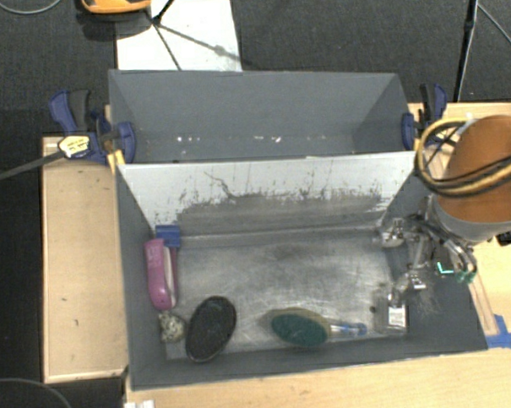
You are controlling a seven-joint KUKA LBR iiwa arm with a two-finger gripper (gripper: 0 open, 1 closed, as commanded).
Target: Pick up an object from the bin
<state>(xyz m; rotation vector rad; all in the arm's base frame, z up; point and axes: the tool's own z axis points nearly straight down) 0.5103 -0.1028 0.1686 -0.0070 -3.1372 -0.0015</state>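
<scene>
Hand (396, 313), grip impossible to tell, hangs beside a dark-green oval brush (300, 329) whose thin blue handle points toward it.

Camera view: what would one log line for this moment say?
gripper: low at right of bin | nearest: clear container with white label | also: black oval pad, pink case at left

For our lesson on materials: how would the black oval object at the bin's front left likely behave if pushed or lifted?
The black oval object looks low and rounded, lying flat, so it would probably slide rather than roll. Its matte surface suggests fair grip. A push might also nudge the small speckled lump beside it.
</scene>
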